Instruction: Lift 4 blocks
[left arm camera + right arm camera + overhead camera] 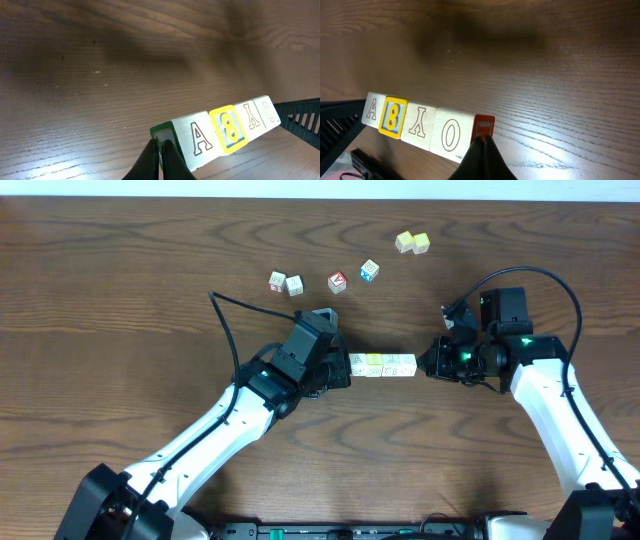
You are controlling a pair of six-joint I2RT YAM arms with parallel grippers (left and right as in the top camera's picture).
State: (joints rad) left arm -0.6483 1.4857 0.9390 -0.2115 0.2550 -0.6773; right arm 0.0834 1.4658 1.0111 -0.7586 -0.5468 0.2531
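The table point(120, 300) showed wide bare wood on the outer side of each arm. Its far edge lay well beyond both pincers, along the top of the overhead view. Out past the left pincer point(343, 370), toward that edge, four loose cubes point(294, 285) sat in a ragged line, well apart from its tip. A yellow-green pair point(412, 243) lay farther out, beyond the right pincer point(424, 362) and nearer the edge. A black cable point(225, 320) curved across the wood just beside the left arm. Behind the two tips, on the robot's side, open wood showed between the forearms.

The blocks point(383, 365) lay directly between the two tips, four cubes in one straight row, touching face to face. The left pincer was closed, fingers together with nothing between them, and its tip pressed on the green end face of the A block point(197, 140). The right pincer was closed the same way, its tip against the red end face of the O block point(451, 135). The yellow 8 block point(229, 129) and the Y block point(419, 122) sat between those two. The row hung above the wood, held up between the two tips.
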